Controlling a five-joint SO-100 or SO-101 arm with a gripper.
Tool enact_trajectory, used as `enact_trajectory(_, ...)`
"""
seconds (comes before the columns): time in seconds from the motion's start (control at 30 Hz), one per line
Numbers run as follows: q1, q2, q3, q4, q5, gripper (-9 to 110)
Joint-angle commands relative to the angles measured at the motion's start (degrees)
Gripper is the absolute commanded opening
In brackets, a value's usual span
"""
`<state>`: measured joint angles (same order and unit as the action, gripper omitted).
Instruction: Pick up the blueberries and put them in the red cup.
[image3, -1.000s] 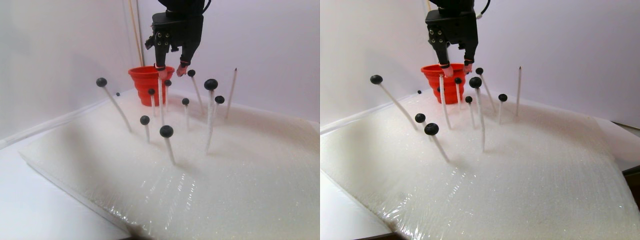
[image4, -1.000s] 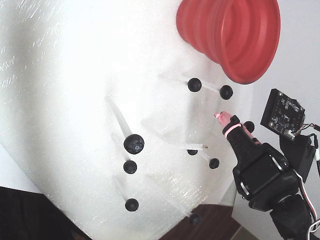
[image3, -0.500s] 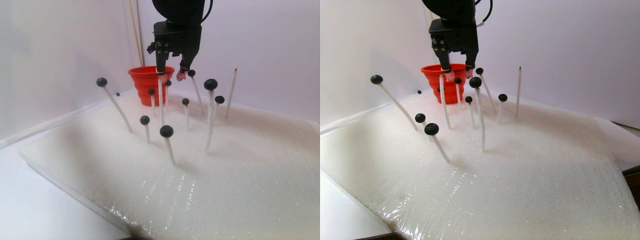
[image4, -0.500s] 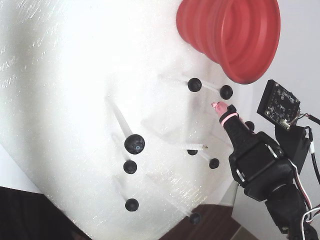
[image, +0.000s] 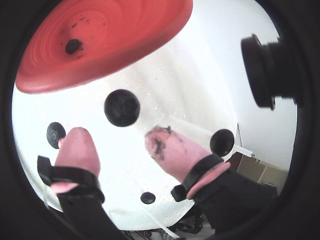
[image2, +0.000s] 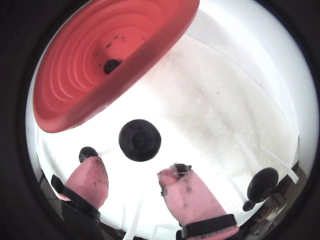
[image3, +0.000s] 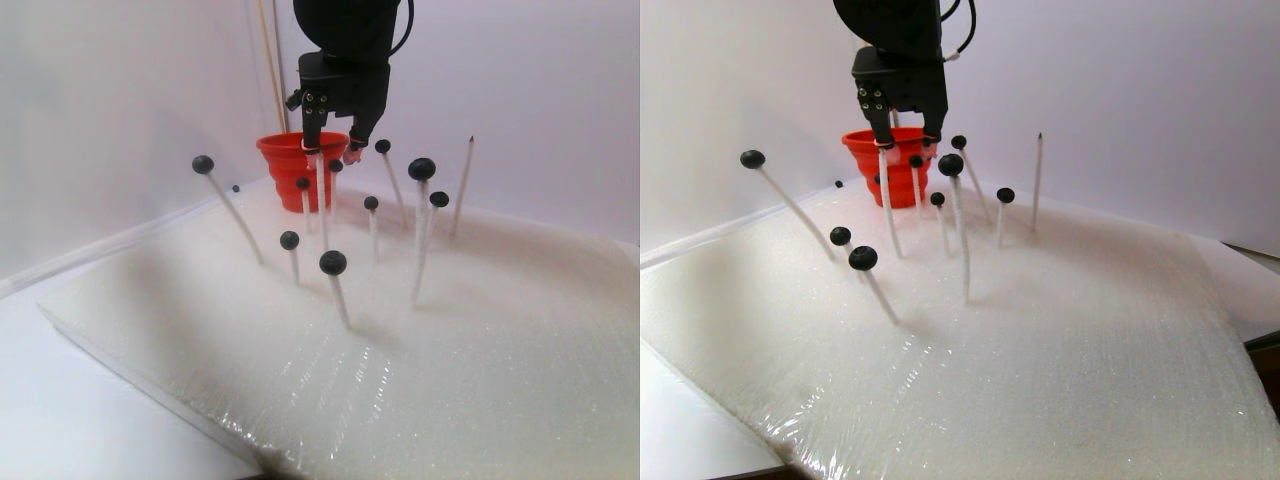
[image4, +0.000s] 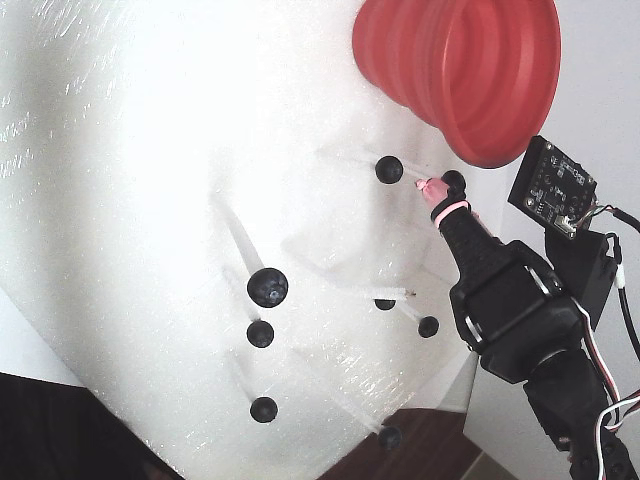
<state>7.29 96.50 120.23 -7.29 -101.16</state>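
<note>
Stereo pair view, left to right: a lone berry stood on a tilted white stick toward the left edge of the white foam sheet. The red cup sat at the far edge of the sheet. The pincer hung in front of the cup's rim, among the blueberries on sticks. One bare pointed stick stood furthest right.

In a wrist view, the pink fingertips were spread apart with nothing between them. A larger berry sat just beyond the gap, about midway between the fingers, not touched. The cup's rim lay directly past that berry, with one berry inside. A smaller berry showed at the left finger's outer side, another right of the right finger. The right fingertip carried dark smears.

The other wrist view showed the same: big berry ahead of the open gap, cup behind it.

Fixed view: the pincer tip lay between two berries just under the cup; contact with the right one cannot be told.
</note>
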Motion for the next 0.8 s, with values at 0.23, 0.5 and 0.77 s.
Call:
enact_trajectory(0.23,0.7,-0.44,-5.63,-2.72,-1.32,21)
enact_trajectory(0.5,0.79,-1.58,-5.98,-3.96,-1.49,21)
enact_trajectory(0.77,0.79,-2.81,-6.24,-5.01,-1.67,21)
